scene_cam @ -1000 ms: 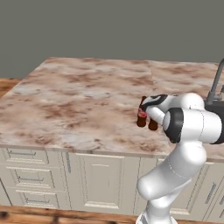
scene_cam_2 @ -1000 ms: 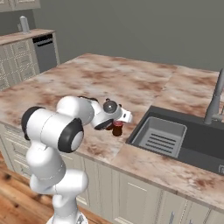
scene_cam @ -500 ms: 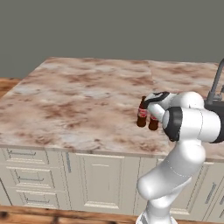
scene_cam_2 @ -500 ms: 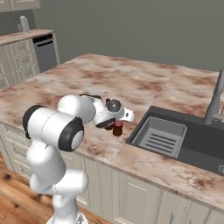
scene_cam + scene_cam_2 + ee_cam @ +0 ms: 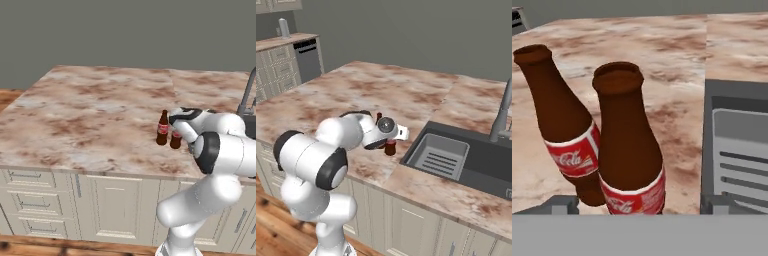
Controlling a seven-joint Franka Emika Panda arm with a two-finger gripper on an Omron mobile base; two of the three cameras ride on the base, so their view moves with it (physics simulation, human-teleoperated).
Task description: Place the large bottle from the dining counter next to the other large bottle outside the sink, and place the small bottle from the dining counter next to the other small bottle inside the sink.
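Closest in the hand view, the nearer bottle (image 5: 631,150) is standing upright right in front of the camera, and just behind it to the left the farther bottle (image 5: 562,130) is standing almost touching it, both brown with red labels. The gripper (image 5: 176,120) is hovering at the pair on the dining counter (image 5: 90,110), open and not clamping a bottle. From the left base view 1 bottle is showing taller than the other, which suggests these are the 2 large bottles side by side outside the sink (image 5: 456,155), though that is a judgement. If so, the large-bottle step is finishing here. The next move is calling for backing away cleanly without knocking either bottle, lifting away, then going for the small bottle. Farther right, the slotted insert (image 5: 440,154) is lying in the basin, and beyond it the faucet (image 5: 501,117) is rising.
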